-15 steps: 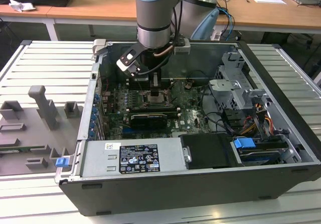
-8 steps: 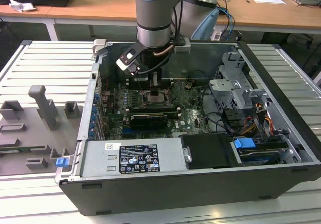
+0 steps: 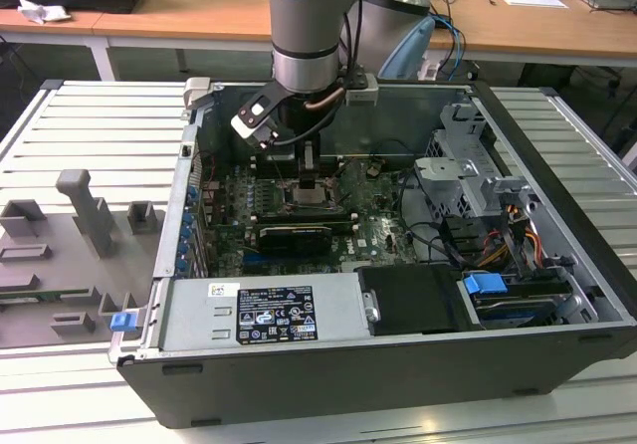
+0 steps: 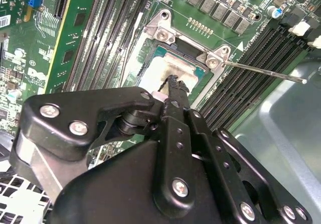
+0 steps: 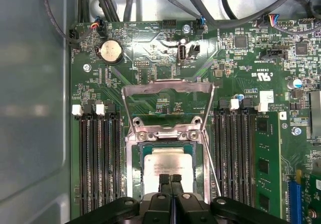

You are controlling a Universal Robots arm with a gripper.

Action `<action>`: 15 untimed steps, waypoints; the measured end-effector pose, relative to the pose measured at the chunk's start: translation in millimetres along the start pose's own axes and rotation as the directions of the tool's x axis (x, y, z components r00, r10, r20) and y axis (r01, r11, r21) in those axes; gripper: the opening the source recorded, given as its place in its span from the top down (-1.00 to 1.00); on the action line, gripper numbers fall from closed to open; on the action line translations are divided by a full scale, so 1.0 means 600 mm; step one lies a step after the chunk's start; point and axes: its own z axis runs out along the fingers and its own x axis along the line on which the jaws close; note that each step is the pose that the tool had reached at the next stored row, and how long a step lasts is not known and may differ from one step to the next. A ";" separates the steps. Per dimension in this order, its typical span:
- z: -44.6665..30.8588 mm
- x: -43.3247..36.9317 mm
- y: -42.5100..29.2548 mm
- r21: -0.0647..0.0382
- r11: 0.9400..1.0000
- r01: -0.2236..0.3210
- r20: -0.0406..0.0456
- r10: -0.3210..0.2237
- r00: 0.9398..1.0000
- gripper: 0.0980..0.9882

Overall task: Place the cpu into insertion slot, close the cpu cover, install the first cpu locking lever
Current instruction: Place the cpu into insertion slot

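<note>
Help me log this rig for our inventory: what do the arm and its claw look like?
The arm is a silver-grey tube with pale blue joint caps. The claw is matte black, built of flat linked bars with silver screw heads and narrow fingertips. A black cable runs by the wrist.

The exterior view looks down at a slant from outside the open computer case (image 3: 299, 404), well back, while both wrist views peer closely down at the motherboard (image 5: 150, 48), sharing the cpu (image 5: 163, 161).
</note>
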 end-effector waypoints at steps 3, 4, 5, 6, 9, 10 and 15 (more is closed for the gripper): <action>-0.001 0.000 0.000 0.000 1.000 0.000 0.000 0.000 1.000 0.98; -0.002 0.000 0.000 0.000 1.000 0.000 0.000 0.000 1.000 0.98; -0.002 0.000 0.000 0.000 1.000 0.000 0.000 0.000 1.000 0.98; -0.003 0.000 0.000 0.000 1.000 0.000 0.000 0.000 1.000 0.98; -0.009 0.000 0.001 0.000 1.000 0.000 0.000 0.000 1.000 0.98; -0.011 0.000 0.001 0.000 1.000 0.000 0.000 0.000 1.000 0.98; -0.022 0.000 0.001 0.000 1.000 0.000 0.000 0.000 1.000 0.98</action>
